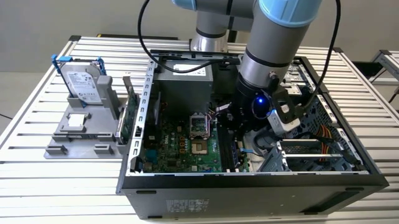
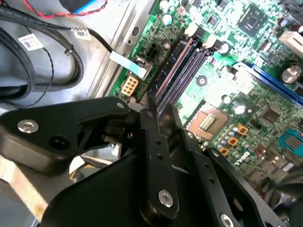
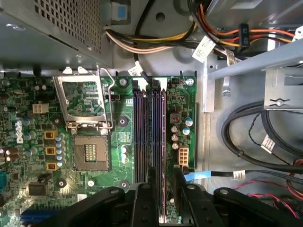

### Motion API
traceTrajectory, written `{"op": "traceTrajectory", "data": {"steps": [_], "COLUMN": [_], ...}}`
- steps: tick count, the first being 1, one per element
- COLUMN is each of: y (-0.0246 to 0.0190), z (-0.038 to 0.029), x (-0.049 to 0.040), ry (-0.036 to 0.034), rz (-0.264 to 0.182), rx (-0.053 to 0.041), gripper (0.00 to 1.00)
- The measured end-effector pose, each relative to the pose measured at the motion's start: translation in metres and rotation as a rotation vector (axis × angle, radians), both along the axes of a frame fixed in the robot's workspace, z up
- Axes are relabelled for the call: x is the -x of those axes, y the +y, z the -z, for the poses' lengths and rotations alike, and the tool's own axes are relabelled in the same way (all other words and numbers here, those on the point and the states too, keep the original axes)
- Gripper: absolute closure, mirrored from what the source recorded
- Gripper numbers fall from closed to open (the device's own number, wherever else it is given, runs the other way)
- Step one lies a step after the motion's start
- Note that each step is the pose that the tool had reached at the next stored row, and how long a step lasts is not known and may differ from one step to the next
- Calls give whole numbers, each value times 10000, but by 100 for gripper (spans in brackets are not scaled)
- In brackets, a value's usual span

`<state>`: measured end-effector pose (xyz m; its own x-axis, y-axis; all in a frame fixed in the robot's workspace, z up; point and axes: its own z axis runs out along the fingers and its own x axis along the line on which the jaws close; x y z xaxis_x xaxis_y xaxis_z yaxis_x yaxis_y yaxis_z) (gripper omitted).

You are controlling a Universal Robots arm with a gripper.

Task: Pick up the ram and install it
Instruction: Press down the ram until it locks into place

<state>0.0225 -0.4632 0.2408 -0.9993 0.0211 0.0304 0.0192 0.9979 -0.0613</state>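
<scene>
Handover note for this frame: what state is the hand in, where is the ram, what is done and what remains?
Hand: down inside the open computer case, shut on the ram.
Ram: standing edge-on in the memory slots beside the empty CPU socket.
Done: picked up and brought to the slot.
Left: whether it is fully seated cannot be told; the hand has not let go.

The green printed motherboard (image 3: 123,118) carries dark blue-black memory slots (image 3: 140,137) and a silver metal processor socket frame (image 3: 84,101). The black plastic end effector (image 3: 161,198) contrasts with yellow, orange and red cables (image 3: 227,35). The silver hard drive with blue rails (image 1: 81,81) stands on a grey slatted bench (image 1: 37,172).
</scene>
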Motion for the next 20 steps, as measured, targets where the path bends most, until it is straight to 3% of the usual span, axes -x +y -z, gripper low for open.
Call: {"op": "traceTrajectory", "data": {"steps": [20], "y": [-2], "z": [-1], "x": [0], "ry": [1], "rz": [-60], "rx": [-54], "gripper": [100]}}
